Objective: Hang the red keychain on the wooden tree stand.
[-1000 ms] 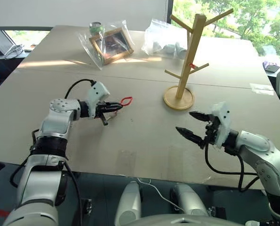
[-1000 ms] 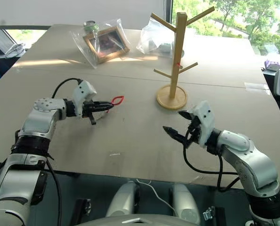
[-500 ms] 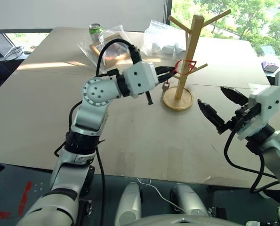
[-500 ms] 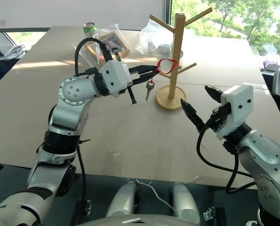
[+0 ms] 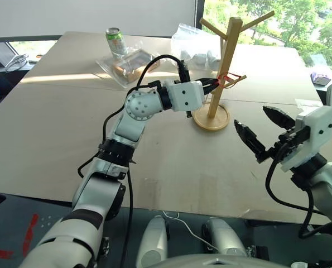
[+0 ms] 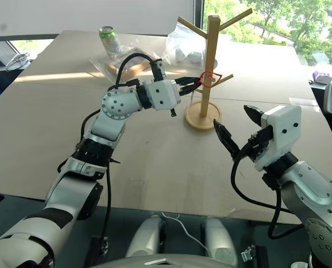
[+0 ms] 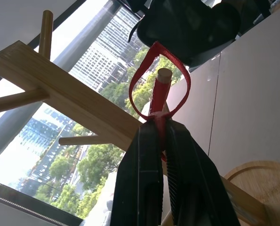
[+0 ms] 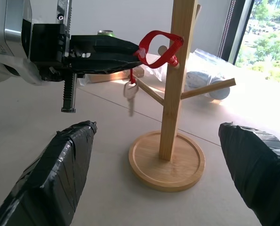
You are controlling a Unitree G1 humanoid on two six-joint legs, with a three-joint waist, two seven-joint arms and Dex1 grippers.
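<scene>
Left tool (image 7: 161, 141) clamped on red keychain (image 7: 159, 80) looped around wooden tree stand (image 8: 172, 94) peg; right tool (image 8: 163, 174) agape.

I see the red keychain (image 8: 159, 47), a thin ribbon loop, encircling the tip of a lower peg on the wooden tree stand (image 8: 175, 89). Its small silver key (image 8: 129, 90) dangles below. The stand sits upright on its round disc base on the worktop (image 5: 54, 128).
</scene>
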